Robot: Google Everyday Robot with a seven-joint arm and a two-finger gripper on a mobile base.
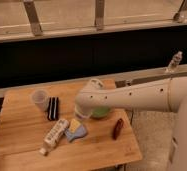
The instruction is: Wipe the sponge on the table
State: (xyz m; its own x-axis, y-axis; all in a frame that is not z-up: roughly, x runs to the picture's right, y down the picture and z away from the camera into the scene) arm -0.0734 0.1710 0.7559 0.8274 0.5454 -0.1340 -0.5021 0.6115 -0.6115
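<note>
Though print on white bottle illegible, flat blue-grey sponge (78, 134) lying on light-brown wooden table (22, 136) beneath wide-open, empty gripper (82, 116).

Matt wooden table (22, 142), matt blue-grey sponge (78, 134), smooth white plastic gripper (82, 115) above it

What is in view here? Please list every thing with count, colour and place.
table: one, light-brown wood, lower left.
sponge: one, blue-grey, on the table's front middle.
bottle: one, white with print, beside the sponge's left.
block: one, black ridged, behind the white bottle.
cup: one, pale, left of the block.
bowl: one, green, partly behind the arm.
small object: one, dark red, table's right front.
bottle: one, pale, ledge at upper right.
arm: one, white, reaching from the right.
gripper: one, just over the sponge, fingers open.
</note>
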